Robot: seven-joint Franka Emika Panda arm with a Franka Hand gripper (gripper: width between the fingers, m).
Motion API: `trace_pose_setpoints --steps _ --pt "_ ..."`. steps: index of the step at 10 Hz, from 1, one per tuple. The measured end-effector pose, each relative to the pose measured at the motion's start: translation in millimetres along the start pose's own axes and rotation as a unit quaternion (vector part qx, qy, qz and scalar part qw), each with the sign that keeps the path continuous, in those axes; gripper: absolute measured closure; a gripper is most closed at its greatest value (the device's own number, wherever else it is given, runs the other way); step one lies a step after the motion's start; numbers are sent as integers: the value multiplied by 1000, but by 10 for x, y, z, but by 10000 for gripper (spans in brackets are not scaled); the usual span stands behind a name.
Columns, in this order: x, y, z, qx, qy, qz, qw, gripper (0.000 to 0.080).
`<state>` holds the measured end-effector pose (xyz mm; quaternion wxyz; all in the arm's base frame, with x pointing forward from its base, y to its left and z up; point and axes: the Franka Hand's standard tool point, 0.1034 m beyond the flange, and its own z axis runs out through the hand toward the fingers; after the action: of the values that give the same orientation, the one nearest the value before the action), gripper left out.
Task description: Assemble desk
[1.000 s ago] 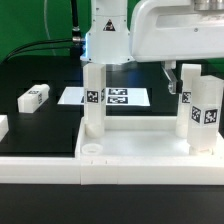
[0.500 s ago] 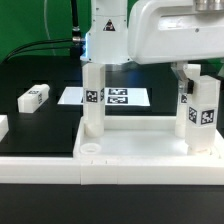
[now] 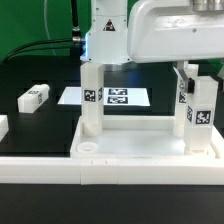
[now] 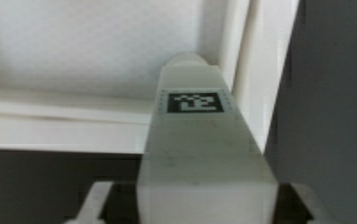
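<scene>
One desk leg (image 4: 196,130) is clamped between the fingers of the gripper (image 3: 186,76), upright at the end of the tabletop (image 3: 130,150) on the exterior view's right. A second leg (image 3: 92,100) stands at the tabletop's opposite far corner. A loose leg (image 3: 33,96) lies on the table off the tabletop's left end.

No readable writing: coded tags (image 4: 194,102) on each leg (image 3: 92,115) and the marker board (image 3: 135,97).

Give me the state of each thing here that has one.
Tabletop: flat, rim up.
Leg at the exterior view's left: upright, free.
Legs at the exterior view's right: upright; one gripped.
Loose leg: lying on the table.
Gripper: shut on a right-side leg.
</scene>
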<state>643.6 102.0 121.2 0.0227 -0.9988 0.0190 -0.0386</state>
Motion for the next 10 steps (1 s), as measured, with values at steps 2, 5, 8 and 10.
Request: trace_pose_setpoints --steps 2,5,8,10 --pt "4 -5 5 1 4 92 996 511" --pt "-3 -36 15 2 11 252 968 511" --pt "-11 19 16 14 3 403 915 511" --pt "-25 3 20 13 -1 492 870 511"
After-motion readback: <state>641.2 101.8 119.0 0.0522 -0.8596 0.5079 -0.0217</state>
